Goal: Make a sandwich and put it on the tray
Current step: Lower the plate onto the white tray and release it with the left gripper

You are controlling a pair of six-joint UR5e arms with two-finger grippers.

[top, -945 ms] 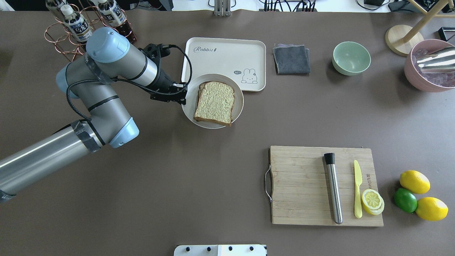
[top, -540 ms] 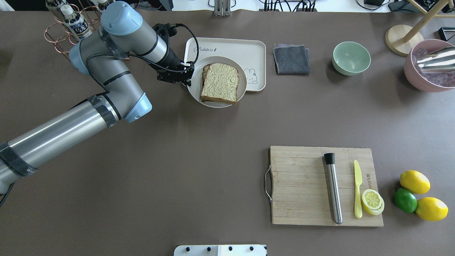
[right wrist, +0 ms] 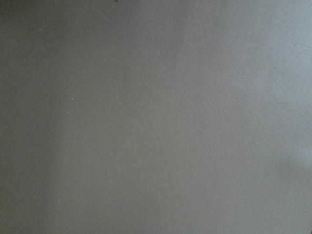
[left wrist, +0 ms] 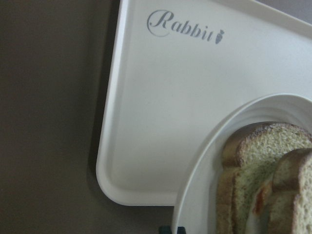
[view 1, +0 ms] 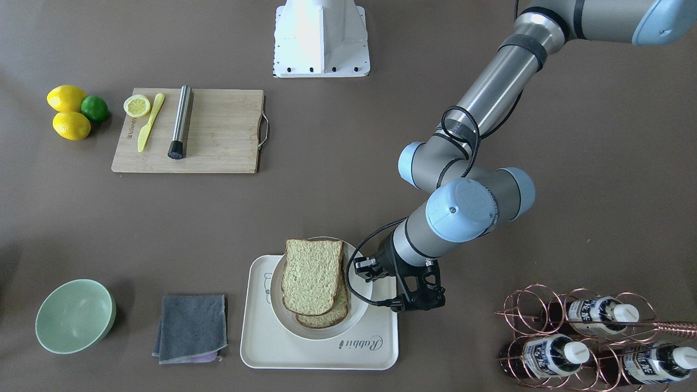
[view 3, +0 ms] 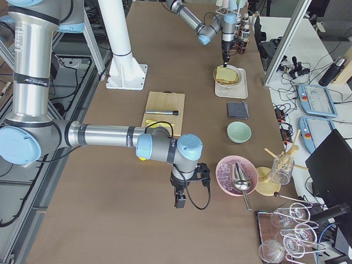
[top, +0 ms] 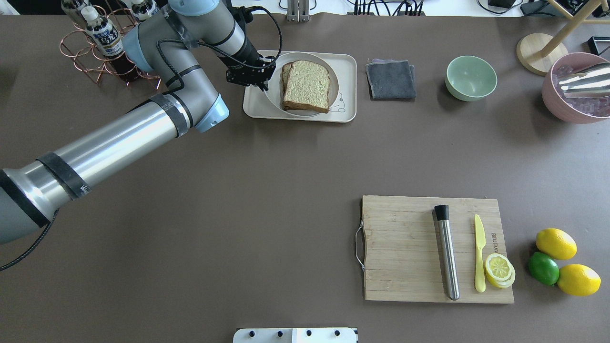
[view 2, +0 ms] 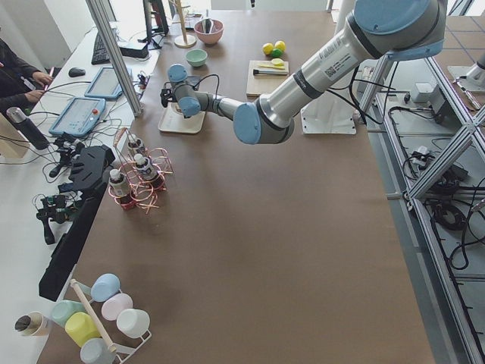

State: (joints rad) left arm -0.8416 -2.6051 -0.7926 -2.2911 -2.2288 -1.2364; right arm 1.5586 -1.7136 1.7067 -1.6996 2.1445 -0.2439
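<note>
1. Grey script reading "Rabbit" runs along the tray [left wrist: 146,122], next to a small carrot mark; a printed mark on the cutting board [top: 405,247] and the labels on the bottles [top: 102,33] are too small to read
2. The round white plate [top: 273,95] carries the sandwich [top: 307,85], its two slices stacked askew with a bit of white and orange between them; the plate is over the tray, though I cannot tell whether it rests on it or hangs above
3. The left end effector [view 1: 365,270] pinches the plate's rim on the side nearest the bottles; the right end effector [view 3: 180,201] hangs low over bare tabletop [right wrist: 156,117], and it stands wide open
4. A pink bowl [top: 555,107] holds clear cubes and a metal scoop [top: 584,81]; a copper wire rack [top: 76,47] holds the bottles
5. The tray sits near the tabletop's far edge, between the rack and a grey cloth [top: 391,78]; a wide bare stretch of tabletop separates it from the cutting board
</note>
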